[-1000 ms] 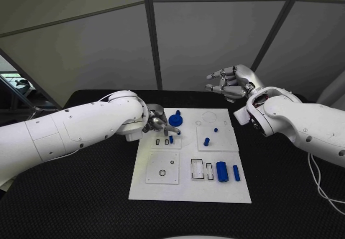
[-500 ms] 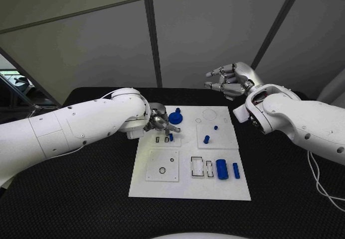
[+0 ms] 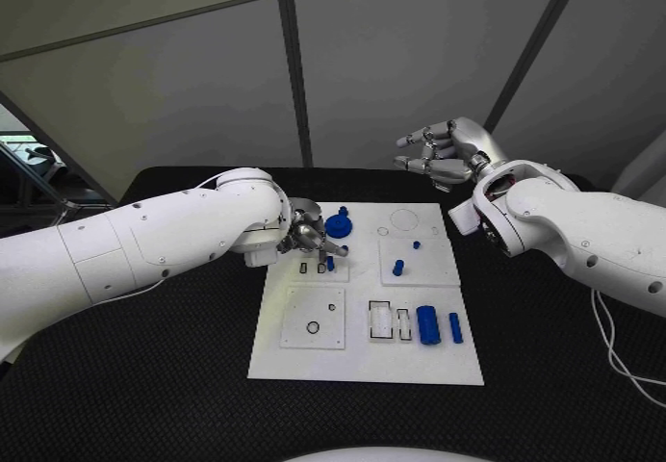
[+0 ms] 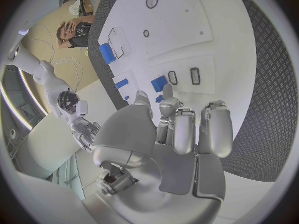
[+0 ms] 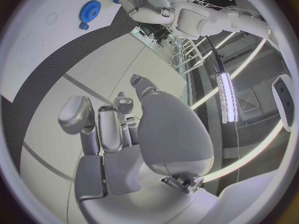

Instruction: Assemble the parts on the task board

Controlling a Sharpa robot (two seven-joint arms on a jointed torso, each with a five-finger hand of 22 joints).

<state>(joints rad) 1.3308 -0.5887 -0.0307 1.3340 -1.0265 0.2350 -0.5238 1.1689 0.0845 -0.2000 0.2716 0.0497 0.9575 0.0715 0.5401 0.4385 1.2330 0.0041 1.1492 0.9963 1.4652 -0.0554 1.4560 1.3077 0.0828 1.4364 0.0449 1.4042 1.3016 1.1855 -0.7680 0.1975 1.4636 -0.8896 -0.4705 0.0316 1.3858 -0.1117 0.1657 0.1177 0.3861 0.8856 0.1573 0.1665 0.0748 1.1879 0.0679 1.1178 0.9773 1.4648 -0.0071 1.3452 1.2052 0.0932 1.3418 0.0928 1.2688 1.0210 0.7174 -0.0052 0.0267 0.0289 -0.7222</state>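
Note:
The white task board [image 3: 364, 370] lies in the middle of the black table. My left hand [image 3: 307, 238] hovers low over its far left part and has its fingertips by a small blue part [image 3: 329, 262] just past two small slots [image 3: 313, 272]. The left wrist view has that blue part [image 4: 159, 83] at my fingertips [image 4: 167, 91], beside the slots [image 4: 183, 76]. A blue gear [image 3: 340, 227] stands right behind the hand. My right hand [image 3: 442, 154] is raised above the table's far edge with loosely bent fingers and holds nothing; the right wrist view shows it [image 5: 118, 134] the same way.
Two small blue pegs [image 3: 399, 269] stand on the board's right square plate. A blue cylinder [image 3: 426, 326] and a thin blue bar [image 3: 455, 330] lie near the right edge, beside rectangular slots [image 3: 380, 322]. A round hole [image 3: 314, 331] sits in the near left plate.
The small blue part has stayed in place on the board. The right hand has stayed put, still raised.

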